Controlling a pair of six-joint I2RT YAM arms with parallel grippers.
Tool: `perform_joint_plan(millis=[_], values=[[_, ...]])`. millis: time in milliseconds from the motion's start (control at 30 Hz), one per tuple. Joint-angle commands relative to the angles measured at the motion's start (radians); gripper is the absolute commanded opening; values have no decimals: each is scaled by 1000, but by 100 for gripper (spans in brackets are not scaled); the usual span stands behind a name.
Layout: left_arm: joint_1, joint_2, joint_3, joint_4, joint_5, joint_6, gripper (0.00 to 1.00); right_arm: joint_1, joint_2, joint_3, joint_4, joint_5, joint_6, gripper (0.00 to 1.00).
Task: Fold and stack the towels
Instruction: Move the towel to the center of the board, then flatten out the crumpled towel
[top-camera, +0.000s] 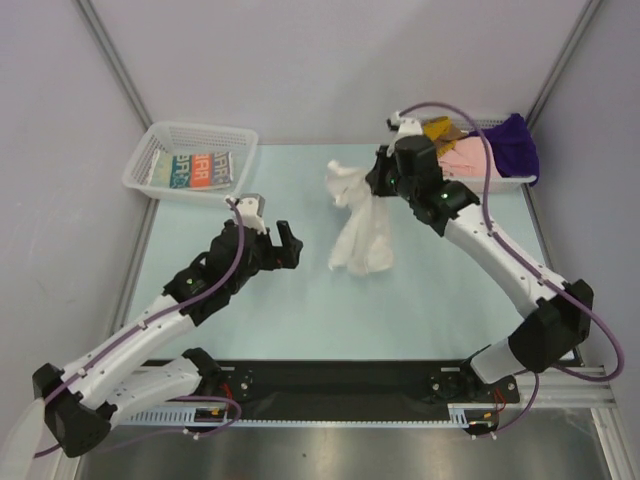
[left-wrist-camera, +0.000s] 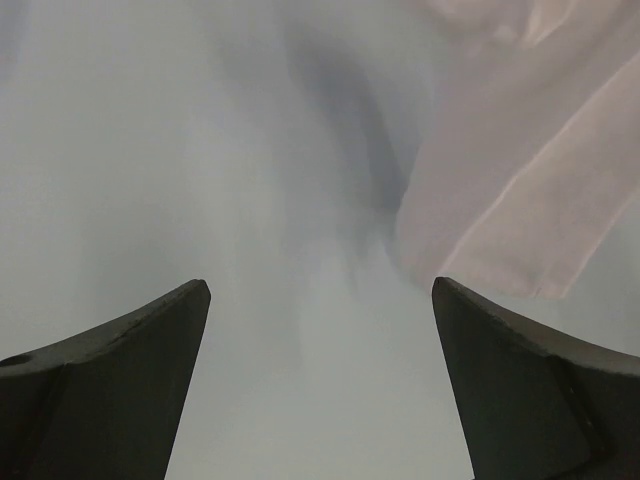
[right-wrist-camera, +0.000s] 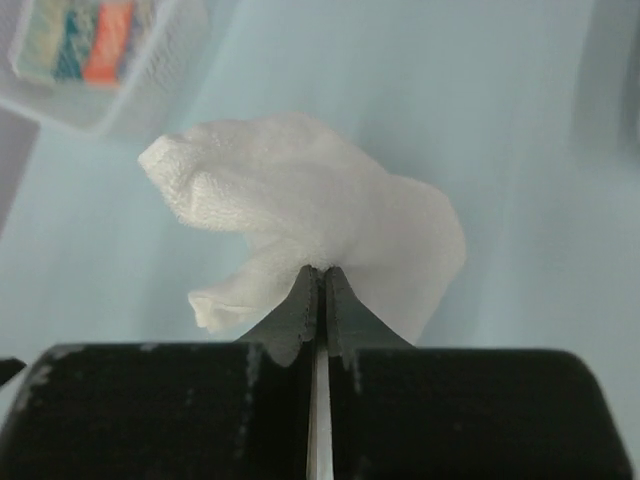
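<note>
A plain white towel hangs crumpled from my right gripper down to the table at centre. In the right wrist view the gripper is shut on the white towel, pinching a bunched fold. My left gripper is open and empty, just left of the towel's lower end; in the left wrist view the gripper has its jaws wide apart and the white towel lies blurred at upper right. An orange-teal-white print towel lies folded in the left basket. Pink, purple and mustard towels sit piled in the right basket.
A white mesh basket stands at the back left; it also shows in the right wrist view. A second basket stands at the back right, behind my right arm. Grey walls and metal frame posts enclose the table.
</note>
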Motion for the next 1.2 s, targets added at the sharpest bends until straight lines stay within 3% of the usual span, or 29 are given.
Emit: perform_joint_plan(millis=[0,100,133,167,200,233,333,500,600,700,733,867,1167], values=[[-2,31,-57,149,62,-35,100,-58,43,-132,71,-244,79,0],[-1,68,-97,217,107,-27,100,-114,108,-190,124,-317,95,9],[-1,105,-102,240,125,-21,100,-118,125,-190,129,-326,95,19],[-1,123,-103,247,149,-19,100,-120,142,-181,118,-317,95,23],[-1,140,-105,263,163,-16,99,-114,152,-166,94,-279,93,28],[-2,162,-108,287,176,-15,99,-109,148,-164,88,-262,88,40],[-2,226,-112,327,225,-15,98,-66,85,-175,51,-138,84,54],[-37,300,-117,393,301,-15,96,-31,-117,-328,21,45,139,55],[-106,356,-102,404,291,-7,93,-11,-274,-506,20,80,182,52],[-163,419,-97,419,249,-24,89,6,-398,-641,46,30,203,42],[-171,438,-100,428,246,-50,86,12,-413,-660,45,19,208,37],[-246,530,-93,467,194,-65,77,64,-427,-674,0,58,208,34],[-416,738,116,288,-137,21,84,67,-410,-703,-1,69,210,32]])
